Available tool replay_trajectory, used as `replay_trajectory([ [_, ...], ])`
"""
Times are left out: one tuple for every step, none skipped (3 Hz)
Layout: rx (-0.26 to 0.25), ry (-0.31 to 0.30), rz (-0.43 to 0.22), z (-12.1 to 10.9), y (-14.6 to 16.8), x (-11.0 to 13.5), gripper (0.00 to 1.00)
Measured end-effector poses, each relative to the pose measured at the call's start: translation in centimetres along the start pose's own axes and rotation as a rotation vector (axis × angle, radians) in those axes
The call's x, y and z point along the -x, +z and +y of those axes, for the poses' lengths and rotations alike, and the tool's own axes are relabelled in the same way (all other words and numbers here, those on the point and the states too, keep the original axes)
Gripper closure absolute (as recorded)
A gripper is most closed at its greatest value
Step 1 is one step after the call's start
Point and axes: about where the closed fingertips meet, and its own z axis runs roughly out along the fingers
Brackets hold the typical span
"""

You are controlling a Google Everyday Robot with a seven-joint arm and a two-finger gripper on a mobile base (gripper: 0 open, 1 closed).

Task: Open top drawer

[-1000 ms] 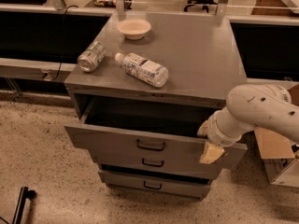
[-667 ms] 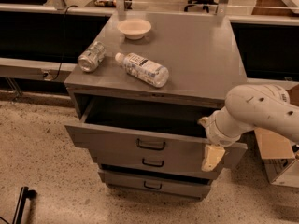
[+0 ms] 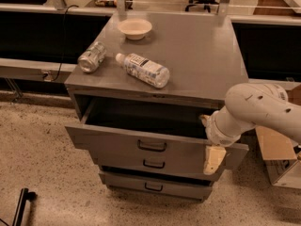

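Note:
The top drawer (image 3: 106,142) of the grey metal cabinet (image 3: 197,55) is pulled out toward me, and its dark inside shows. Its small black loop handle (image 3: 151,146) sits at the centre of the front. My gripper (image 3: 211,150) is at the right end of the drawer front, right up against it and well to the right of the handle. The white arm (image 3: 256,107) reaches in from the right. Two shallower drawers with like handles, the middle one (image 3: 154,164) and the bottom one (image 3: 154,187), sit below and look closed.
On the cabinet top lie a clear plastic bottle (image 3: 143,69), a can on its side (image 3: 91,56) and a small pale bowl (image 3: 135,28). A cardboard box (image 3: 282,161) stands on the floor at the right. A black object (image 3: 21,206) lies at the lower left.
The gripper has shifted very slightly down at the drawer's right end. The drawer stays pulled out as before.

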Motion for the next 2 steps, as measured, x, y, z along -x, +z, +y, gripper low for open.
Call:
replay_trajectory([
  [0.085,0.013,-0.004,1.8,1.2,0.1,0.19],
  [0.177,0.005,-0.018,3.3,1.5,0.8,0.36],
])
